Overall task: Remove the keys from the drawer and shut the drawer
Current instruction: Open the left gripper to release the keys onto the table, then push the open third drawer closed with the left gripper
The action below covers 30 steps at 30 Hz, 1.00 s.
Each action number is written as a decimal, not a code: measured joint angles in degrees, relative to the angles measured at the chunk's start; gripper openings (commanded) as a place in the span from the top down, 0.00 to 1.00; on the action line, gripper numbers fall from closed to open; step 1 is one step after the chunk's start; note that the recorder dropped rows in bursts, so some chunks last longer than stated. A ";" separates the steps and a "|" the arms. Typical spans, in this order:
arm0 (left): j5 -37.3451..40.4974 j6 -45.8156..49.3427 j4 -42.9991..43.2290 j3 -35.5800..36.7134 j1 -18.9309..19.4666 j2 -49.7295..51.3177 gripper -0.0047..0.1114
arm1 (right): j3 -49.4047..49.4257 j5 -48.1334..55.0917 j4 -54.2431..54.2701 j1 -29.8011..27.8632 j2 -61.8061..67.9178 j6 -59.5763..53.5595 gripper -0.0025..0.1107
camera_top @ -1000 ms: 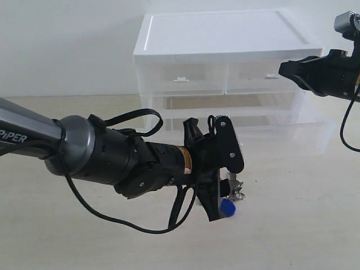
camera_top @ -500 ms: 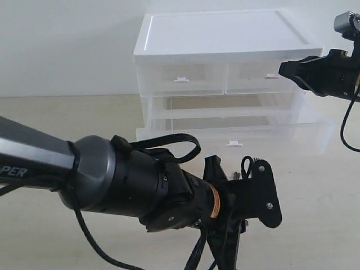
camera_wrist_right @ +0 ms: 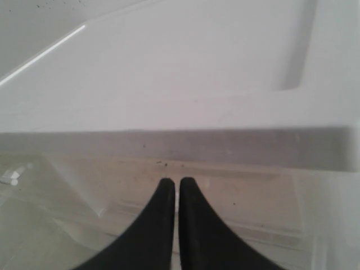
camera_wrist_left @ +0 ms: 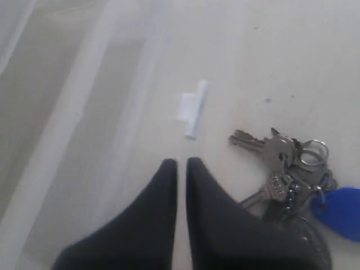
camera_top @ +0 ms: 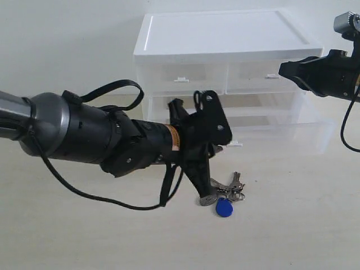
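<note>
Although the silver metal keys with blue fob [camera_top: 224,195] lie on the tabletop [camera_top: 304,225], the wide translucent plastic drawer [camera_top: 281,140] stands open, and the left end effector [camera_wrist_left: 180,165] is pressed together, empty.

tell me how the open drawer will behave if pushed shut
The drawer looks like thin translucent plastic and seemingly empty, so probably light and easy sliding. Pushed away from its centre tab, it may skew.
</note>
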 measured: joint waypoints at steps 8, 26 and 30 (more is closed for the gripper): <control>-9.41 3.57 -0.86 -3.27 4.03 2.94 0.92 | 0.00 0.00 -0.26 0.00 0.00 -0.10 0.98; -8.81 5.22 -1.89 -12.85 9.38 9.60 0.92 | 0.00 0.00 -0.71 0.00 0.00 0.01 0.98; -5.59 5.22 -2.57 -12.94 9.38 9.60 0.92 | 0.00 0.00 -0.71 0.00 0.00 0.01 0.98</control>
